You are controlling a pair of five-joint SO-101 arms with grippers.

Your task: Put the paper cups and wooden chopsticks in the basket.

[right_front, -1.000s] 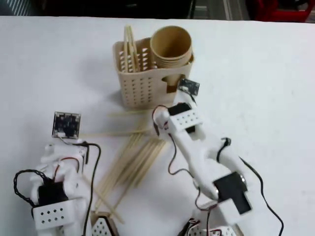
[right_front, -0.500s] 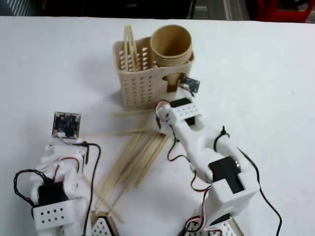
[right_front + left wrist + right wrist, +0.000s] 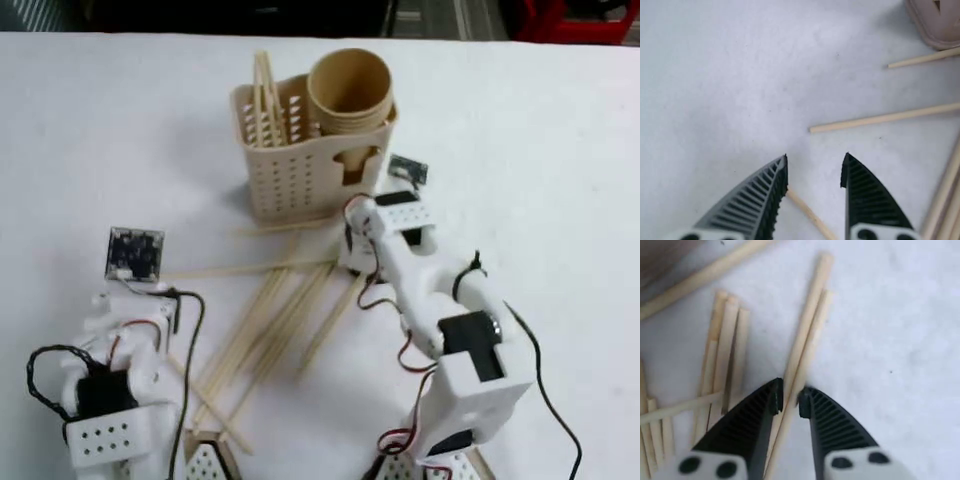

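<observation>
A cream slotted basket (image 3: pixel 300 165) stands at the back of the table, holding stacked paper cups (image 3: pixel 348 90) and a few upright chopsticks (image 3: pixel 265 95). Several loose wooden chopsticks (image 3: pixel 260 325) lie fanned out in front of it. My right gripper (image 3: pixel 788 392) is low on the table just in front of the basket's right corner (image 3: pixel 352 262), shut on a pair of chopsticks (image 3: pixel 805 335) that runs between its fingers. My left gripper (image 3: pixel 814 167) hovers open above bare table, with one chopstick (image 3: pixel 807 214) lying under the gap.
The left arm (image 3: pixel 115 385) sits folded at the front left. Two chopsticks and the basket's corner (image 3: pixel 935 22) lie beyond the left gripper. White tabletop stretches wide to the far left and right of the basket.
My right arm has swung right and toward the basket's right side, drawing two chopsticks out of the pile. The left arm has stayed still.
</observation>
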